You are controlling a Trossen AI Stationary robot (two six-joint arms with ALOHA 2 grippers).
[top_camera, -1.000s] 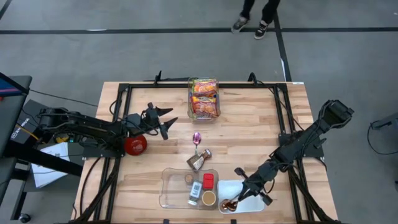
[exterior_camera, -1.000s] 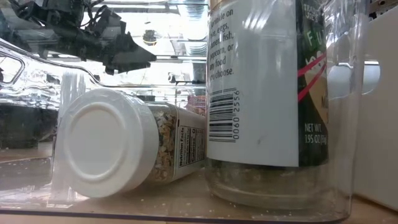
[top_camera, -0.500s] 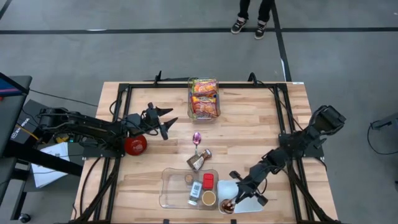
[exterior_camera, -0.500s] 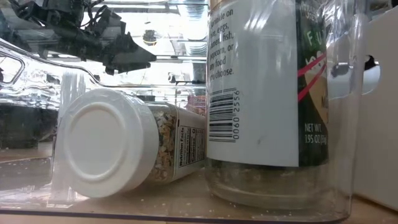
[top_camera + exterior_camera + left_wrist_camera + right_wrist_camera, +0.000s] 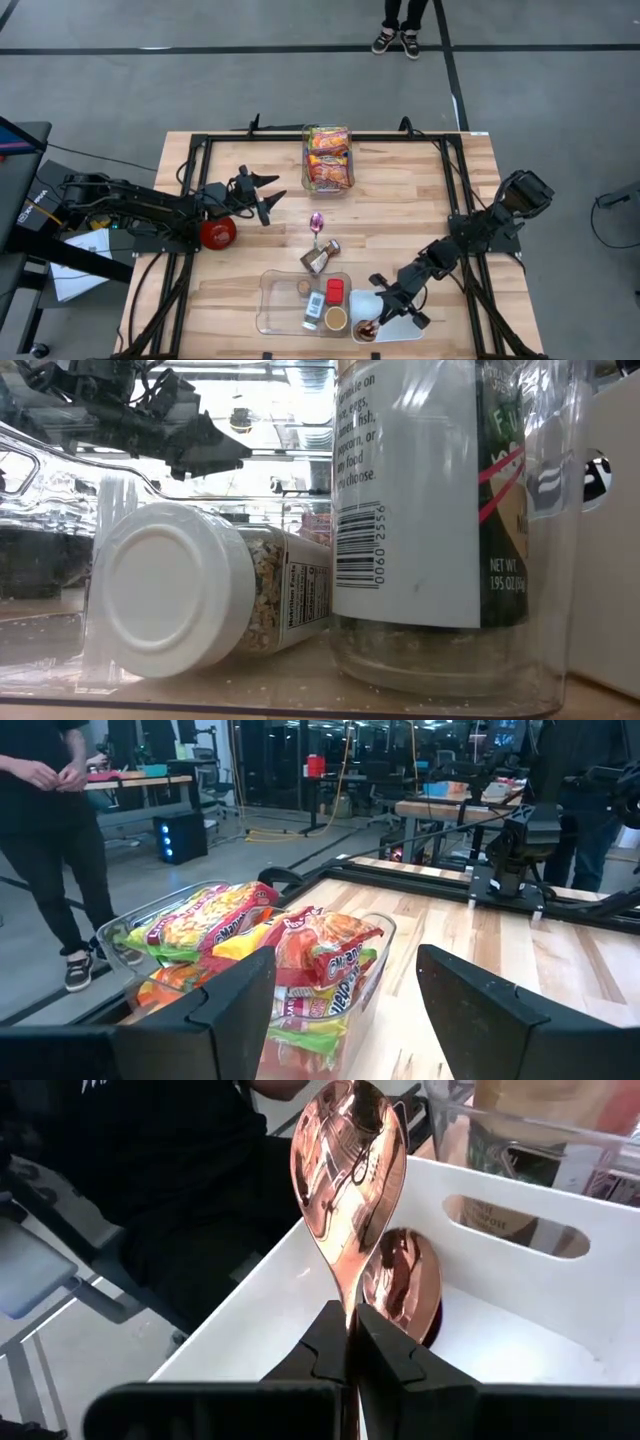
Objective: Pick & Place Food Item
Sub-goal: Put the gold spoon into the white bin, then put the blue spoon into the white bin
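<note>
Your table carries a black frame, and on it stands the clear bin of snack packets at the far edge; nearer you sits the clear tray of jars, and just beside that the white bin at the front; a red ball-like object lies by the left arm, though from above you cannot tell what it really is.

Your left gripper hangs above the boards short of the snack bin, fingers spread wide with nothing between them; the wrist camera looks straight at the packets.

Your right gripper is over the white bin, fingers pinched tight on the stem of a copper spoon; a second copper spoon already lies inside the bin. Smaller things sit apart between the bins: a pinkish spoon and a brown bottle tipped over against the tray's rim.

Your risks from here: the held spoon stands with its bowl up, so letting go from this height could send it clattering off the bin wall or onto the spoon below; the grip is thin, on a slick stem, so any jerk may twist it; and the bottle near the tray could be nudged if you swing wide.
</note>
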